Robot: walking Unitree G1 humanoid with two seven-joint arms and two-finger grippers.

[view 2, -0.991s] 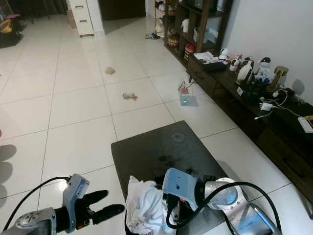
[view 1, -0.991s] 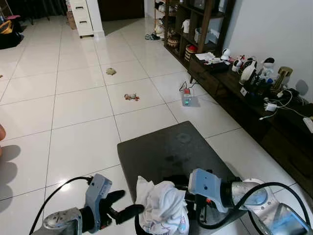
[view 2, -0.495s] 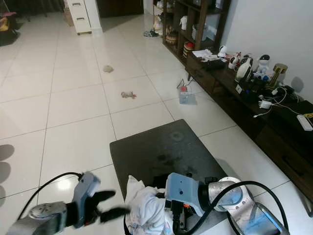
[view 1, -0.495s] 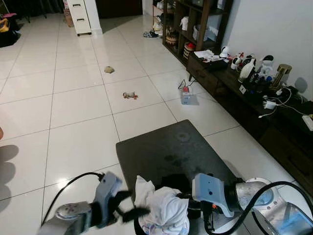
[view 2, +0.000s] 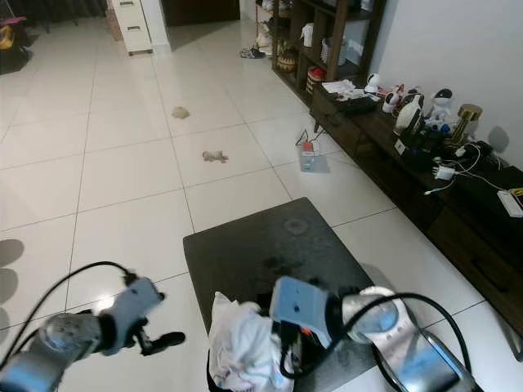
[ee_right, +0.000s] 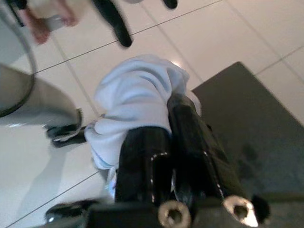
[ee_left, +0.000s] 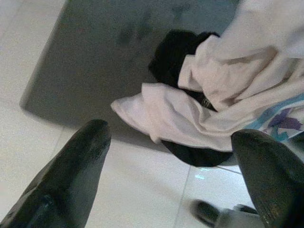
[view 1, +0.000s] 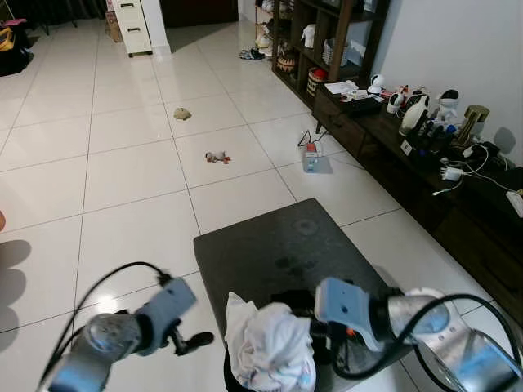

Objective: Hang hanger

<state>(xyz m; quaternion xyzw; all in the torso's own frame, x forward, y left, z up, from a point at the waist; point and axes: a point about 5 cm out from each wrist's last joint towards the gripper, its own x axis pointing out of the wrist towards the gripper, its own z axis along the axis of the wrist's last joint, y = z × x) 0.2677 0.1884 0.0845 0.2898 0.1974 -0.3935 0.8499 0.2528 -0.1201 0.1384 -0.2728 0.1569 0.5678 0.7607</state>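
right gripper [ee_right: 164,126] – jaws closed on white garment [view 1: 270,347] | left gripper [ee_left: 171,175] – jaws wide open, empty, left of garment | dark mat [view 1: 278,245] beneath

Our left arm [view 1: 106,339] reaches in from the near left, blurred, its wrist angled toward the right. The left gripper [view 1: 194,339] hangs low with its jaws spread wide; in the left wrist view its two black fingers [ee_left: 76,166] stand well apart. Our right arm [view 1: 441,331] bends in from the near right, silver, with a black cable looping over it, and its wrist points left. The right gripper [ee_right: 175,142] has its jaws drawn together, the two fingers lying side by side and clamped on white cloth.
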